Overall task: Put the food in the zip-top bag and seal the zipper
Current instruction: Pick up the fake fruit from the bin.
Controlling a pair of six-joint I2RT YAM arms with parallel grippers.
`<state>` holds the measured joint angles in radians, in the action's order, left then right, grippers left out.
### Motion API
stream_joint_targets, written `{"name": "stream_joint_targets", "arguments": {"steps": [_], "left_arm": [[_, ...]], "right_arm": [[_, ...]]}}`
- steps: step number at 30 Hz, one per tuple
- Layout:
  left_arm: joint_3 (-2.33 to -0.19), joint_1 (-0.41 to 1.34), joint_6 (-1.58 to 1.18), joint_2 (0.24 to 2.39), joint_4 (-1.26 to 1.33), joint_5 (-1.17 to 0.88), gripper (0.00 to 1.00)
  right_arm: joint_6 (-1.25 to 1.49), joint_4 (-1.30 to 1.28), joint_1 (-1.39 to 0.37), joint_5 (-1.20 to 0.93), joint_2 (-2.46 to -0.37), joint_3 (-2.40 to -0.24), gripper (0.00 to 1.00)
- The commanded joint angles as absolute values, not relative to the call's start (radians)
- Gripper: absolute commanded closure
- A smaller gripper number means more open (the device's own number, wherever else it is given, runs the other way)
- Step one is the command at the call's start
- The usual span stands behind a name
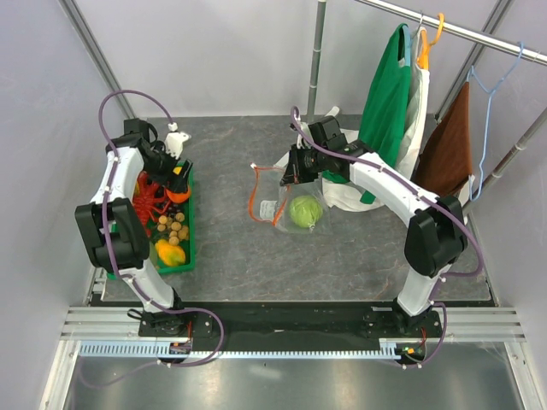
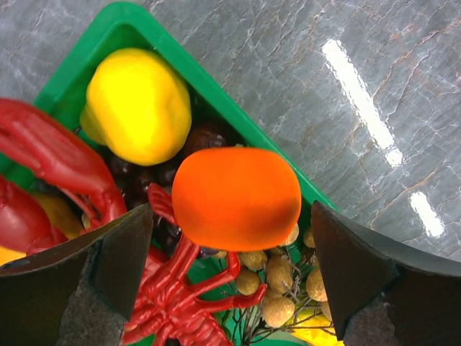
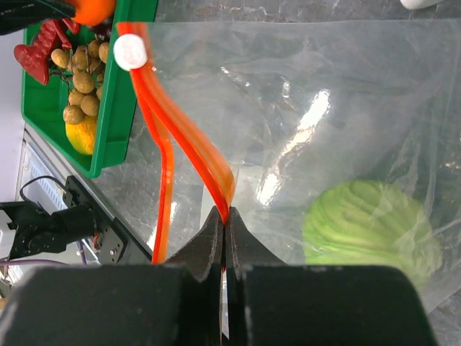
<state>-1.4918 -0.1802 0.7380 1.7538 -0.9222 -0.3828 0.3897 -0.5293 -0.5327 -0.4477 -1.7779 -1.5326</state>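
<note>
The red-orange zipper (image 3: 189, 140) of the clear zip-top bag (image 3: 324, 79) is gripped by the closed right hand (image 3: 225, 225), and the green cabbage (image 3: 371, 225) is seen inside the bag on the grey surface (image 1: 359, 256). The left hand (image 2: 230, 241) is held open over the green tray (image 2: 137, 21), with an orange fruit (image 2: 236, 198) between its fingers (image 2: 115, 267) but not touched by them. The red lobster (image 2: 50, 155) and the brown balls (image 2: 277, 277) are lying in the tray.

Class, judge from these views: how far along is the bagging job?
Done: the cabbage lies inside the zip-top bag. In hand: the right gripper pinches the zipper, holding the mouth open; the open left gripper straddles an orange fruit in the tray. Left: lobster, yellow fruit, tan balls, then sealing.
</note>
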Motion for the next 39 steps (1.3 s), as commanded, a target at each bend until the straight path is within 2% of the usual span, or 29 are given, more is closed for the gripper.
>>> {"name": "stream_joint_targets", "arguments": {"steps": [1, 8, 12, 22, 25, 26, 30, 34, 36, 39], "left_arm": [[-1.503, -0.164, 0.790, 1.761, -0.893, -0.393, 0.08], [-1.454, -0.166, 0.782, 1.706, -0.920, -0.377, 0.15], [-1.437, -0.167, 0.773, 1.690, -0.925, -0.382, 0.09], [-1.476, -0.164, 0.758, 1.750, -0.916, -0.371, 0.10], [-1.486, -0.166, 0.749, 1.749, -0.919, -0.377, 0.18], [-1.489, -0.167, 0.746, 1.732, -0.928, -0.385, 0.26], [-1.522, -0.164, 0.712, 1.656, -0.969, -0.487, 0.42], [-1.586, -0.155, 0.631, 1.565, -1.009, -0.656, 0.46], [-1.594, -0.118, 0.592, 1.514, -1.003, -0.778, 0.47], [-1.559, -0.014, 0.458, 1.470, -0.913, -0.859, 0.47]], "right_arm": [[0.382, -0.492, -0.537, -0.426, -1.796, -1.589, 1.00], [0.370, -0.495, -0.535, -0.413, -1.804, -1.586, 1.00], [0.373, -0.492, -0.535, -0.414, -1.813, -1.591, 1.00], [0.367, -0.503, -0.537, -0.400, -1.798, -1.585, 1.00], [0.367, -0.505, -0.535, -0.402, -1.796, -1.580, 1.00], [0.368, -0.505, -0.535, -0.402, -1.795, -1.580, 1.00], [0.368, -0.506, -0.535, -0.405, -1.796, -1.586, 1.00], [0.373, -0.509, -0.534, -0.416, -1.798, -1.600, 1.00], [0.377, -0.509, -0.534, -0.425, -1.798, -1.608, 1.00], [0.382, -0.511, -0.535, -0.437, -1.796, -1.612, 1.00]]}}
